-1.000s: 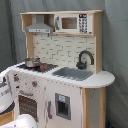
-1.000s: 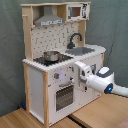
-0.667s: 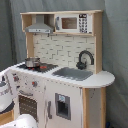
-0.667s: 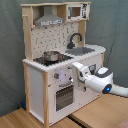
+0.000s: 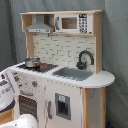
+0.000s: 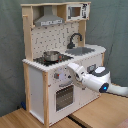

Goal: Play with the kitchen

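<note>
So the kitchen (image 5: 62, 70) (image 6: 60, 60) stands upright on a wooden table (image 6: 100, 112), tall axis straight up, backed by a grey curtain (image 5: 116, 45) in both exterior views. Its front panel (oven door, knobs) faces toward the second exterior view's lower right, and toward the first exterior view's lower left. The counter runs lengthwise from the stove end to the rounded sink end.

Up top there's the grey hood (image 6: 49, 21) and a little microwave (image 5: 72, 23) side by side, then the white back wall, then the counter with a small metal pot (image 6: 50, 55) on the stove and a black faucet (image 5: 85, 57) curling over the sink (image 5: 74, 73).

The arm (image 6: 97, 80) comes in from the second exterior view's right edge, white and chunky, reaching across the front of the kitchen. The pincer (image 6: 70, 67) is right up against the front panel just below the counter's front edge, near the knobs (image 6: 63, 75) and above the oven door (image 6: 64, 96). Its tips are wide apart and it isn't gripping anything.

Room-wise: open table in front of the kitchen toward the second exterior view's lower right. In the first exterior view the arm's white body (image 5: 6, 87) crowds the left edge, right beside the stove end.
</note>
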